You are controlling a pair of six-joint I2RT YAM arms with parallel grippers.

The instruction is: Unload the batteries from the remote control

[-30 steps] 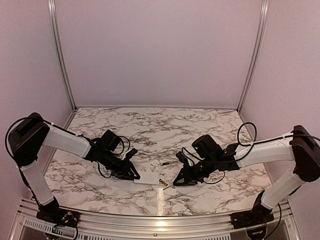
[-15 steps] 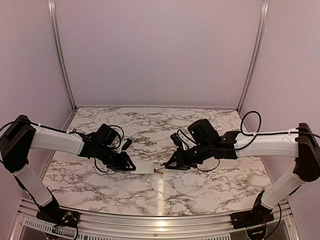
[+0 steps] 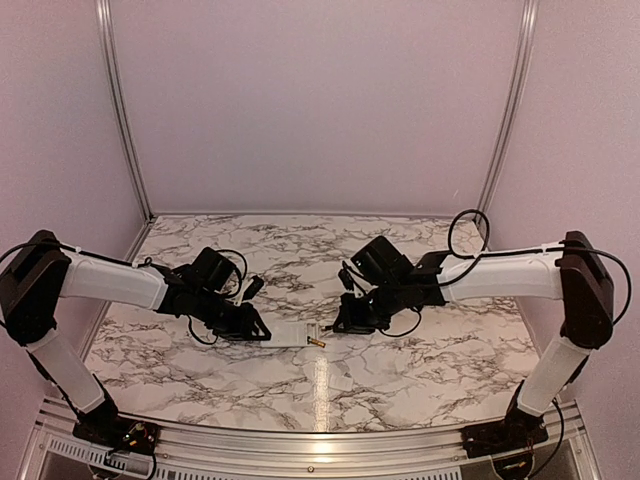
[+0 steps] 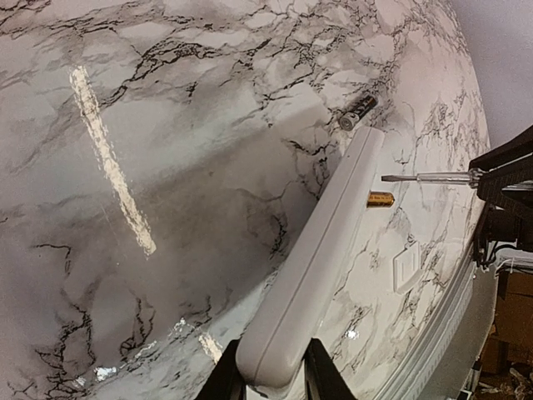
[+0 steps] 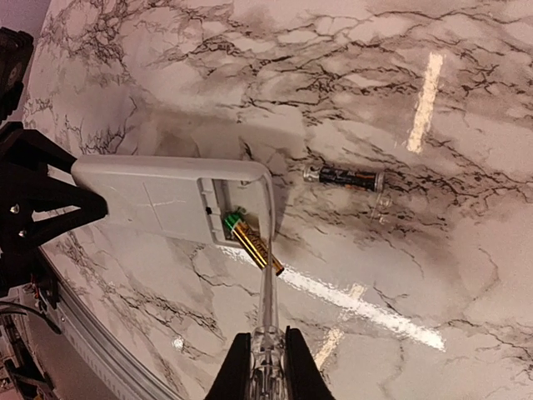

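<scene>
My left gripper is shut on one end of the white remote control and holds it on edge above the table. It also shows in the top view. In the right wrist view the remote shows its dark recess. A gold battery sticks half out of the recess. A second dark battery lies loose on the table. My right gripper is shut on the clear-handled tool, whose tip is at the recess beside the gold battery.
A small white cover piece lies on the marble table near the front edge. The metal front rail is in front of it, and both arm bases are far off to either side.
Both grippers moved away from the front edge with the remote and the tool over the last second. Since half a second ago only the right arm shifted slightly left and back.
</scene>
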